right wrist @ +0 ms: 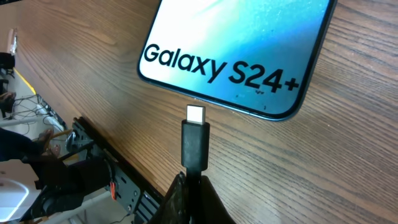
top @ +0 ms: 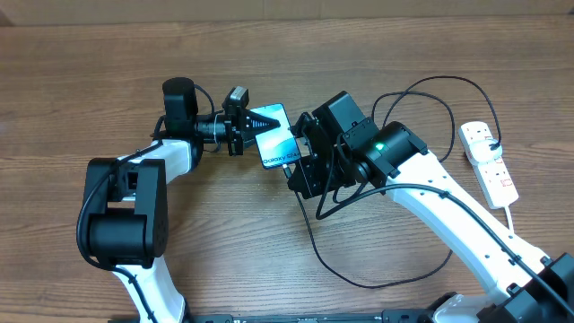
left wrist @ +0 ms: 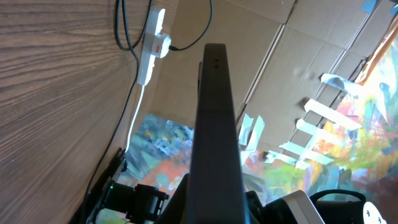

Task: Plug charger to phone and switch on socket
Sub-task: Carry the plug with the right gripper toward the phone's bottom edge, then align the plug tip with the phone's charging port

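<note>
The phone (top: 274, 136) is held up above the table's middle, its blue screen reading "Galaxy S24+" (right wrist: 236, 43). My left gripper (top: 244, 126) is shut on the phone's upper end. In the left wrist view the phone (left wrist: 214, 124) appears edge-on as a dark slab that hides the fingers. My right gripper (right wrist: 199, 190) is shut on the charger's black connector (right wrist: 195, 142). Its metal tip points at the phone's bottom edge, a small gap away. The charger's thin black cable (top: 444, 79) loops across the right side. The white socket (top: 489, 161) lies at the far right.
The socket (left wrist: 155, 43) and its white lead also show in the left wrist view, with black cable beside them. In the overhead view the cable's loop runs under my right arm toward the table's front. The table's edge is far from the right gripper.
</note>
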### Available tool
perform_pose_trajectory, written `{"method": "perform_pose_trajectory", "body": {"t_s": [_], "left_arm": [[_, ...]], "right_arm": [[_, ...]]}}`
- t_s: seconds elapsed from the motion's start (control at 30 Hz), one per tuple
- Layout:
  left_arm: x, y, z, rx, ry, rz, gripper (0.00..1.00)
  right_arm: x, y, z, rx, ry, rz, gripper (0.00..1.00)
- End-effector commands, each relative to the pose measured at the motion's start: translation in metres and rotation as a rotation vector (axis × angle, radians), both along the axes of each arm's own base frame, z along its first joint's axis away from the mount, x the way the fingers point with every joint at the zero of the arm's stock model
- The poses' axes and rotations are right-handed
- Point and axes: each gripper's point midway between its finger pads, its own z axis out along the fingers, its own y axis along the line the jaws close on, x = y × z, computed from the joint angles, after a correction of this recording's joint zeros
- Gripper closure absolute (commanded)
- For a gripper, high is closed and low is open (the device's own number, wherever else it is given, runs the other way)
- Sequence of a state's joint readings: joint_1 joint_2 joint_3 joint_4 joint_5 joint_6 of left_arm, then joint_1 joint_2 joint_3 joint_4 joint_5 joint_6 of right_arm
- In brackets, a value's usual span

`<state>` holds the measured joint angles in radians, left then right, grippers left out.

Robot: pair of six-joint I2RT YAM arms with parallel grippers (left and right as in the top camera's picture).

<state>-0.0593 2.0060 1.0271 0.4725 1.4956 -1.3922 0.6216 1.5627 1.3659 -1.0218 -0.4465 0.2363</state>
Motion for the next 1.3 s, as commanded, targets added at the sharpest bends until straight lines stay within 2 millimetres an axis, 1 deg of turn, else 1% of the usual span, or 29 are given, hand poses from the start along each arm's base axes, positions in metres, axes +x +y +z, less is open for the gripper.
{"method": "perform_pose_trajectory", "body": {"t_s": [0.0,1.27], "left_arm": [[-0.0011,-0.0036,0.0077,-0.009,-0.003,-0.022,0.96],[-0.0006,-0.0036,0.0074,-0.007,0.018,-0.018,0.96]], "right_arm": [[0.0003,-0.0006,-0.0025,-0.006,0.003,-0.005,0.96],[0.0025,0.0010,-0.0018,0.002,0.006,-0.023,0.96]]}}
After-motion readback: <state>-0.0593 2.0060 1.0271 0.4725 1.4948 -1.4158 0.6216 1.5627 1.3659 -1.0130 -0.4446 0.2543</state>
